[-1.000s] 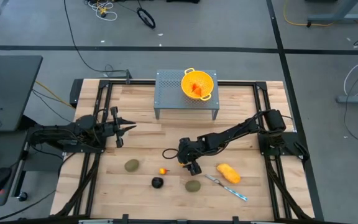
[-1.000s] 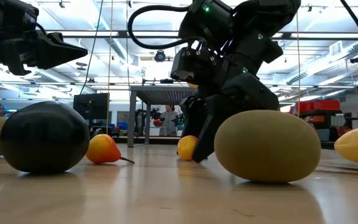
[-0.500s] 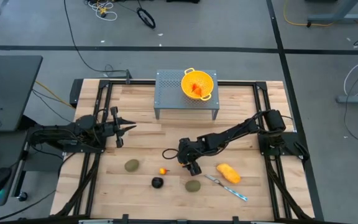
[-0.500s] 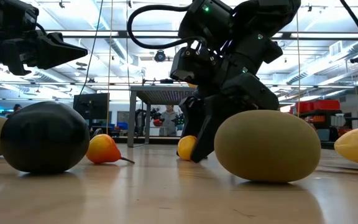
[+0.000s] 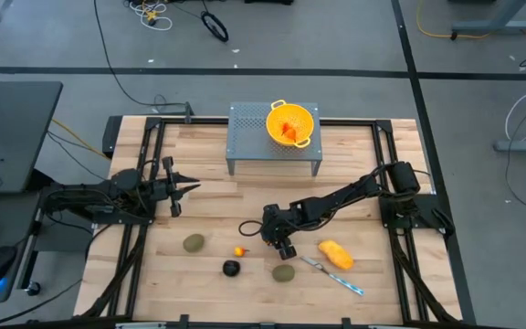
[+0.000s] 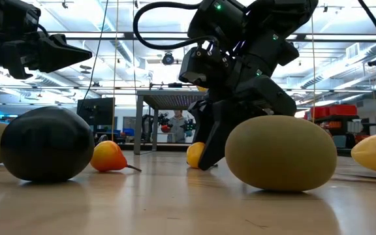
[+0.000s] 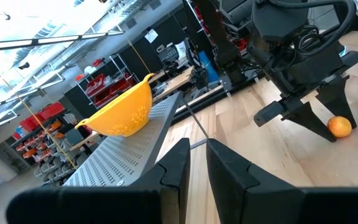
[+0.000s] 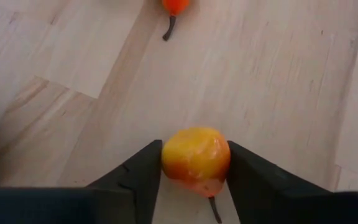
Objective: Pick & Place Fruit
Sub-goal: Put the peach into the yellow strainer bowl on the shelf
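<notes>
Right gripper [image 8: 194, 180] is down at the tabletop, centre of the high view, fingers pinching a small orange-yellow fruit [image 8: 195, 160] from both sides. A second small orange fruit [image 5: 238, 251] lies just left of it. Dark ball [image 5: 231, 268], two green ovals [image 5: 194, 243] [image 5: 284, 272] and the yellow oblong [image 5: 335, 254] lie along the lower table. Knife [image 5: 333, 275] sits lower right. Colander [image 5: 292, 124] stands on the grey rack [image 5: 249, 139], upper centre. Left gripper [image 5: 188, 189] waits mid-left, fingers pressed nearly together.

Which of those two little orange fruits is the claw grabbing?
The stemmed orange-yellow fruit between the right gripper fingers; the other small orange fruit lies free farther along the table.
</notes>
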Controlling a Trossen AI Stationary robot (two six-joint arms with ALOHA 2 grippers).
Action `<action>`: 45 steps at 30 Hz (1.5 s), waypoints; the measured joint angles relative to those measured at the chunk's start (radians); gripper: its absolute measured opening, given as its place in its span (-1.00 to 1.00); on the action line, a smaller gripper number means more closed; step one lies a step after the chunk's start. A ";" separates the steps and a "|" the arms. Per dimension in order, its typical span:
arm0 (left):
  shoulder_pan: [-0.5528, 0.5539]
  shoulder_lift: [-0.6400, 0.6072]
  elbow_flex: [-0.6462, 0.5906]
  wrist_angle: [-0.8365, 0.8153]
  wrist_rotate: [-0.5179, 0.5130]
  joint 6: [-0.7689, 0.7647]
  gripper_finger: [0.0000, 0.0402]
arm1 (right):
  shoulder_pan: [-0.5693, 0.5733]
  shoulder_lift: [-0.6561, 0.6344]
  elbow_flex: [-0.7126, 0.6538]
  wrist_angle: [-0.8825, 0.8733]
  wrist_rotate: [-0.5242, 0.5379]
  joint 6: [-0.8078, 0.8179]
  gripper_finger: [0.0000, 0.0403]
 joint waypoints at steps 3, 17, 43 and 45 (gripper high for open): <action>0.000 0.000 0.000 0.000 0.000 0.000 -0.68 | 0.000 0.000 0.000 0.000 0.000 0.000 -0.18; 0.000 0.000 0.000 0.000 0.000 0.000 -0.68 | 0.000 0.000 0.000 -0.001 -0.001 0.000 -0.19; 0.000 0.000 0.000 0.000 0.001 0.000 -0.68 | 0.000 -0.030 -0.002 -0.010 0.006 0.003 -0.20; 0.000 0.000 0.000 0.000 0.001 0.000 -0.68 | 0.000 -0.030 -0.002 -0.009 0.006 0.003 -0.20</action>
